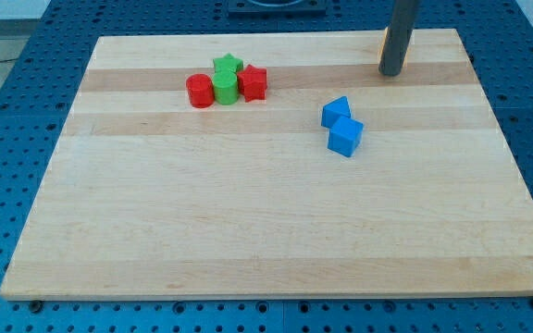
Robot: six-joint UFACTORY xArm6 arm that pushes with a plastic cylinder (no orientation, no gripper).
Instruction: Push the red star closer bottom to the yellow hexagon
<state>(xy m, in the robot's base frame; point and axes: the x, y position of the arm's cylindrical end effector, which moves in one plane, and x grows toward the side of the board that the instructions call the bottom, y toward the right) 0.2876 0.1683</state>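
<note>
- Blue pegboard (pixel 26 65) surrounds a pale wooden board (pixel 266 222) that fills most of the view.
- At the view's upper left sits a tight cluster: a red cylinder (pixel 199 91), a green cylinder (pixel 225 90), a green star (pixel 228 65) just behind it, and the red star (pixel 254 83) on the cluster's right, touching the green cylinder.
- Right of centre, two blue blocks touch corner to corner: a smaller one (pixel 336 111) and a blue cube (pixel 345 137) below it.
- The rod comes down at the view's top right; the tip (pixel 392 72) rests on the board, well apart from the red star and above the blue blocks.
- The rod has no jaws, so it holds nothing.
- A sliver of orange-yellow block (pixel 383 43) shows just left of the rod, mostly hidden; it may be the yellow hexagon, but its shape cannot be made out.
</note>
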